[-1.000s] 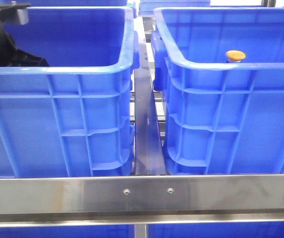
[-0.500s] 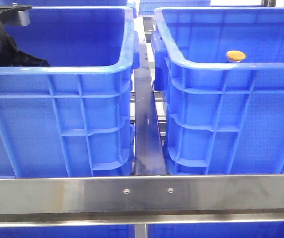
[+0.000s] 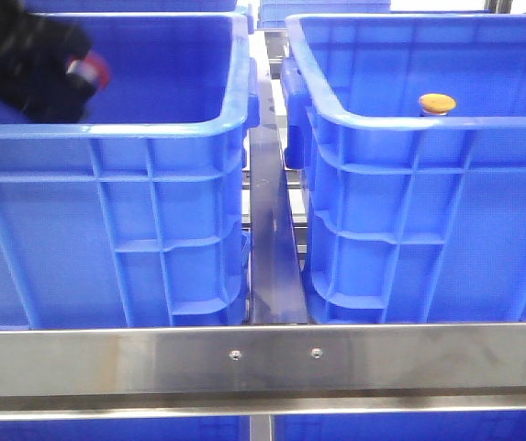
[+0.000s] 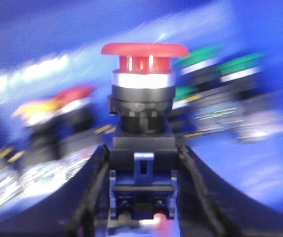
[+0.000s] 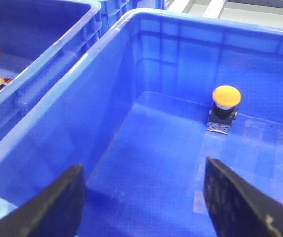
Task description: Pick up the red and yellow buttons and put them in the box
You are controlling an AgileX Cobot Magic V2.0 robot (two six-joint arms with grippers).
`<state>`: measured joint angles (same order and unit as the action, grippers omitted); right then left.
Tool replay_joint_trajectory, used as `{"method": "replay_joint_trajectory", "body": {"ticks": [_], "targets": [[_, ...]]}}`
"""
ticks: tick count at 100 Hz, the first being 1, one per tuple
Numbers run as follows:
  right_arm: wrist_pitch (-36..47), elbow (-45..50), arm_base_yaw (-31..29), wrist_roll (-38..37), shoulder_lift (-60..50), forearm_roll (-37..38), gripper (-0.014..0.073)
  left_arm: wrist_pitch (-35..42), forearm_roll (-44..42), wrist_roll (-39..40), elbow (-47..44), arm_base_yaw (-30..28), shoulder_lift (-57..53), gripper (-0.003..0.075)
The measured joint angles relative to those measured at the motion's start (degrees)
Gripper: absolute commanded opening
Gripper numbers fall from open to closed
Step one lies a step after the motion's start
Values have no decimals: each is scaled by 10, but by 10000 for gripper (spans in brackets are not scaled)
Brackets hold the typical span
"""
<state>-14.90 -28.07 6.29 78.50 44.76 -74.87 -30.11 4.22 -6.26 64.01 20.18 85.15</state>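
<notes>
left crate (image 3: 106, 230): the left gripper (image 3: 33, 60) sits high inside it, above the near rim, blurred in the front view. a red cap shows at its outer end. in the left wrist view the red button (image 4: 143, 89) stands upright between the two dark fingers (image 4: 89, 192), its black body clamped at the base, cap pointing away from the wrist. the jaws are closed onto the body, narrow, with no visible gap on either side. behind it lie other buttons (image 4: 57, 111), red, yellow and green capped, smeared by motion and not countable.

between the crates: a metal rail (image 3: 272, 248) runs front to back; a steel crossbar (image 3: 263, 363) spans the foreground.

right: the box (image 3: 428, 211), the right-hand crate, holds the yellow button (image 3: 436, 103) on its floor, upright, close to a wall, cap up. the right gripper (image 5: 143, 197) hangs over this box with its fingers spread wide and nothing between them; the yellow button lies ahead of the jaws, well apart from them.

judgement: the yellow button appears already delivered. the controlling relation is that the box lies to the right of the held red button, across both rims and the rail. the left arm has the part, so it must carry rightward, clearing both rims, before releasing. risk: the grip is low on the body, so the cap may tilt.
</notes>
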Motion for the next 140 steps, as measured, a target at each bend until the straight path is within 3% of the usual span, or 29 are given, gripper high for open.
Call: {"method": "replay_joint_trajectory", "body": {"ticks": [41,62,77,113,140], "targets": [[-1,0,0,0,0,0,526,-5,3,0,0,187,-80,82],[-26,-1,0,-1,0,-16,526,-9,4,0,0,252,-80,82],[-82,-26,0,-55,8,-20,526,-9,4,0,0,262,-80,82],[-312,-182,0,-302,149,-20,526,-10,4,0,0,262,-80,82],[-371,-256,37,-340,295,-20,526,-11,4,0,0,262,-80,82]]}}
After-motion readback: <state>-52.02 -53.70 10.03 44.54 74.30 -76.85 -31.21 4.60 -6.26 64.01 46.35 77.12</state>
